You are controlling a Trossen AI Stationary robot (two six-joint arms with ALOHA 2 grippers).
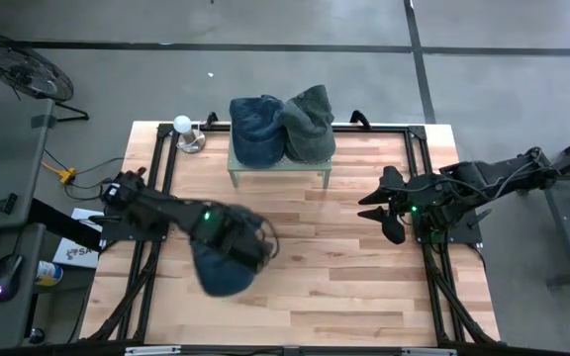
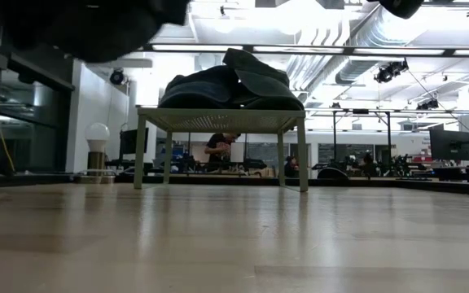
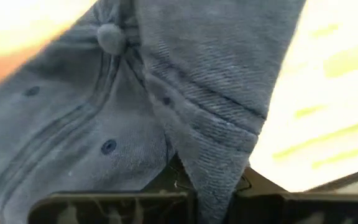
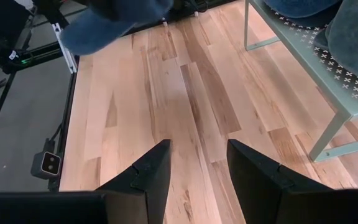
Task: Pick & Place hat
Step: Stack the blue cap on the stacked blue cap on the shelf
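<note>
Lamp [image 1: 183,126]: small white globe on a round base, at the table's far left corner, beside the stand.
Left gripper [image 1: 248,249]: over the left half of the wooden table [image 1: 344,267], clenched on a fold of the blue hat [image 1: 221,269]; the left wrist view shows the denim pinched between the fingers, crown button visible.
Blue hat: held by the left gripper, hanging near the front left part of the table; whether it touches the wood cannot be told.
Stand [image 1: 279,166]: pale green perforated bench at the far middle of the table, on four legs.
Hats on stand: a blue one [image 1: 257,129] and a grey-green one [image 1: 310,123], touching side by side.
Right gripper [image 1: 376,205]: waits at the right edge, jaws parted, grasping nothing; bare wood shows between the fingers [image 4: 145,174].
</note>
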